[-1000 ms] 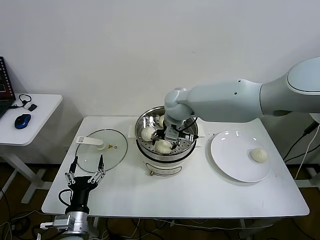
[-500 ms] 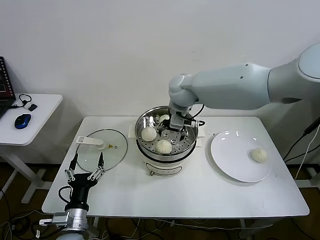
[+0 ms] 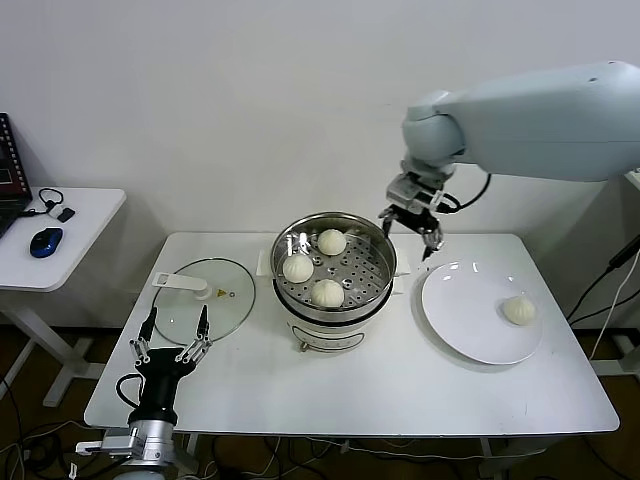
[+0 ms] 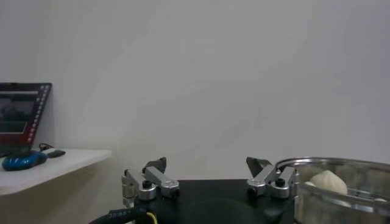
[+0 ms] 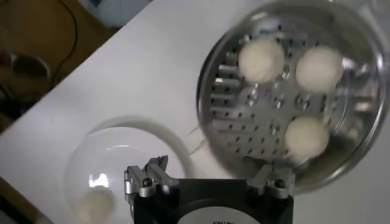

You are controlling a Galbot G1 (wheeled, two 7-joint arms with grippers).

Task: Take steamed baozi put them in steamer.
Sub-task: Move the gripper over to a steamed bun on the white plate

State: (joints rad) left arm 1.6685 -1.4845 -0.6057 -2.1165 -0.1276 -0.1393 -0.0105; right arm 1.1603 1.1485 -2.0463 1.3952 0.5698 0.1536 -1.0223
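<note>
The steel steamer [image 3: 335, 300] stands mid-table on its white base, with three cream baozi on its perforated tray: one at the back [image 3: 332, 241], one at the left [image 3: 297, 268], one at the front [image 3: 327, 292]. They also show in the right wrist view [image 5: 261, 60]. A fourth baozi [image 3: 518, 309] lies on the white plate [image 3: 465, 320] at the right. My right gripper [image 3: 410, 226] is open and empty, raised between the steamer and the plate. My left gripper [image 3: 171, 338] is open and empty, parked at the table's front left.
A flat glass lid with a white handle [image 3: 205, 298] lies left of the steamer, behind my left gripper. A side table [image 3: 60, 235] at far left holds a blue mouse [image 3: 45, 241]. Bare tabletop runs along the front edge.
My right gripper has left a baozi at the front of the steamer tray, risen out of the pot and moved right toward the plate. The left arm has not moved.
</note>
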